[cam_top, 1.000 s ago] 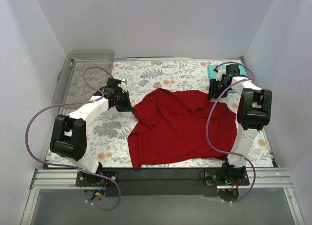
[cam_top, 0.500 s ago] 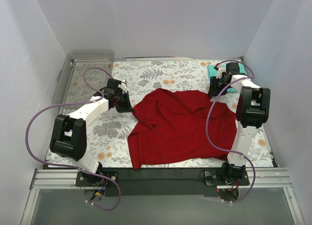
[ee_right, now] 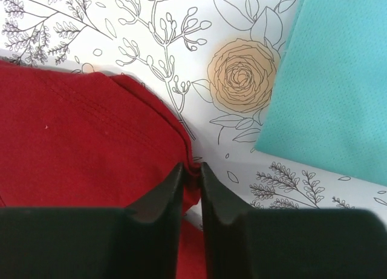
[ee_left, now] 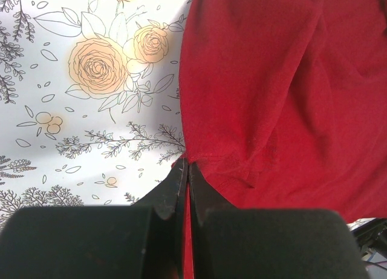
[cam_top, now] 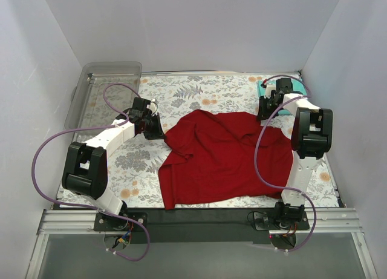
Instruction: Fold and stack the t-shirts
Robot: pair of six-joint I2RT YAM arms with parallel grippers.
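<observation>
The deep red t-shirt [cam_top: 227, 155] lies rumpled across the middle of the flowered table. My left gripper [cam_top: 156, 129] is shut on its left edge; the left wrist view shows the red cloth [ee_left: 272, 97] pinched between the closed fingertips [ee_left: 185, 167]. My right gripper [cam_top: 266, 111] is shut on the shirt's far right corner; the right wrist view shows a red fold [ee_right: 91, 146] nipped at the tips [ee_right: 191, 168]. The teal t-shirt [cam_top: 266, 85] lies folded at the far right corner, mostly hidden behind the right arm, and shows in the right wrist view [ee_right: 338, 79].
A clear plastic bin [cam_top: 103, 91] stands at the far left. White walls close in the table on three sides. A dark rail [cam_top: 193, 217] runs along the near edge between the arm bases.
My right gripper has closed further on the shirt's right corner. The left arm has not moved.
</observation>
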